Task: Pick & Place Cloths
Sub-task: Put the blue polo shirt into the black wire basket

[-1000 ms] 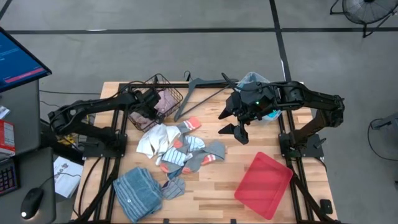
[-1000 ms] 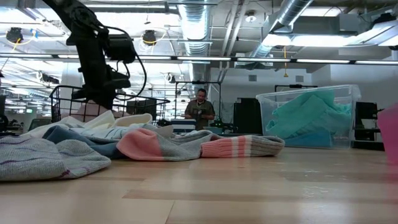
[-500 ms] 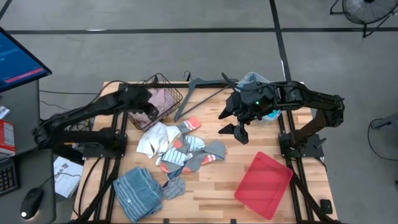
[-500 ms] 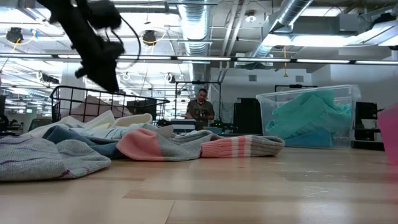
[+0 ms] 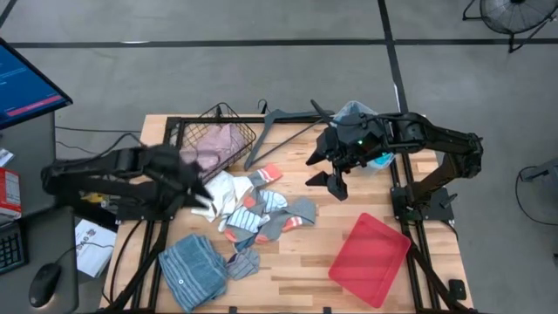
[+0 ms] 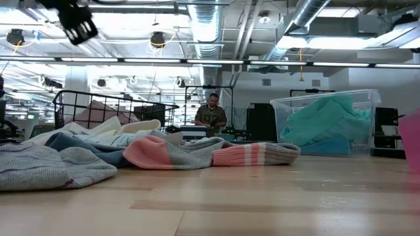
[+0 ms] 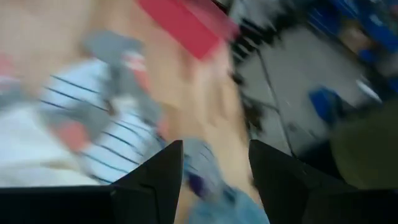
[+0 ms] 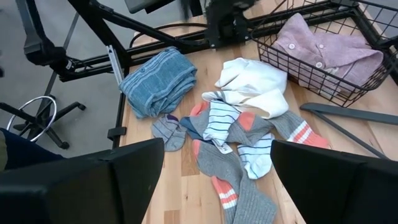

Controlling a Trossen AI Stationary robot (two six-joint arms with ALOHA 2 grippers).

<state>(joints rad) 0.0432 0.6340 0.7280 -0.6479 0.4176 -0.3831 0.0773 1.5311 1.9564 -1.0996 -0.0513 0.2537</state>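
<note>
We see the left claw (image 5: 193,190) spread and empty over the white cloth (image 5: 215,195), right claw (image 5: 332,181) spread too, cloths (image 5: 253,214) piled mid table (image 5: 305,253), pink one in the wire basket (image 5: 228,139)

overhead, table-level, two wrist views
</note>
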